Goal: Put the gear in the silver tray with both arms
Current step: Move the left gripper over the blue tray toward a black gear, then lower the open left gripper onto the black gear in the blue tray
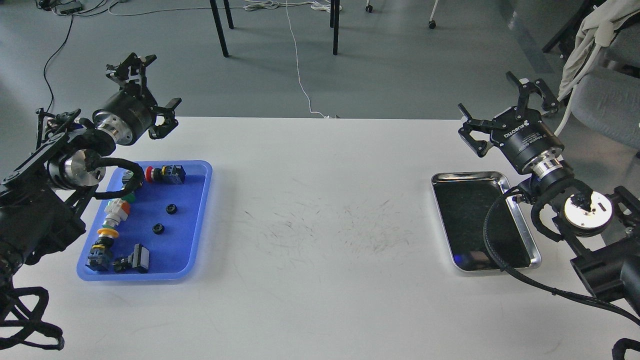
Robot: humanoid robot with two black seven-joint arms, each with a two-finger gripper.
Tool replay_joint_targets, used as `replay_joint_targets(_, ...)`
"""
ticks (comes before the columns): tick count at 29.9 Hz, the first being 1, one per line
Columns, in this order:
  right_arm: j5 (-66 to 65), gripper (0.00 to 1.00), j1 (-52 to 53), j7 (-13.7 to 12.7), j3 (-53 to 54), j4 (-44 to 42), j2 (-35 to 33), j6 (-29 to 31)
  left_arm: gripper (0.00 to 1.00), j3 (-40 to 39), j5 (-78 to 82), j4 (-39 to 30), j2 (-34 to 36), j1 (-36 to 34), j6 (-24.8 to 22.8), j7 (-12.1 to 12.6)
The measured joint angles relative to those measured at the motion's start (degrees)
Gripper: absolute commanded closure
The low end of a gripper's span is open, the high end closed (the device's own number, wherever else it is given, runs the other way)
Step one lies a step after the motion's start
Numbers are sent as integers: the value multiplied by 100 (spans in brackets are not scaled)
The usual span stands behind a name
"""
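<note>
Two small black gears (171,209) (158,229) lie in the blue tray (200,200) at nine o'clock on the white table (320,225), among coloured push-button parts (165,174). Left gripper (150,87), above the tray's eleven o'clock corner, is spread and empty. Silver tray (530,245) sits at three o'clock. Right gripper (505,107), at its twelve o'clock, is spread, empty.

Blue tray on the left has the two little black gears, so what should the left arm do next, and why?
Probably lower the open left gripper toward a gear in the blue tray: both grippers hover empty, and the silver tray holds nothing.
</note>
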Motion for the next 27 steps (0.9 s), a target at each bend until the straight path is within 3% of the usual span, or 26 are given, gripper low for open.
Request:
replay_joint_targets(7, 0, 1, 6, 0, -35, 13, -12, -15, 1, 664, 211, -624, 548, 37, 14, 18)
replay_joint_targets(19, -9, 1, 23, 0, -25, -12, -37, -38, 1, 1684, 1722, -3119, 2397, 73, 6, 33)
replay_joint_targets(23, -9, 1, 24, 0, -18, -9, -45, -41, 1, 1771, 2073, -3433, 2628, 86, 5, 37)
replay_joint_targets(27, -9, 1, 24, 0, -20, -10, -51, -48, 2, 1919, 2869, -3684, 2661, 93, 4, 215)
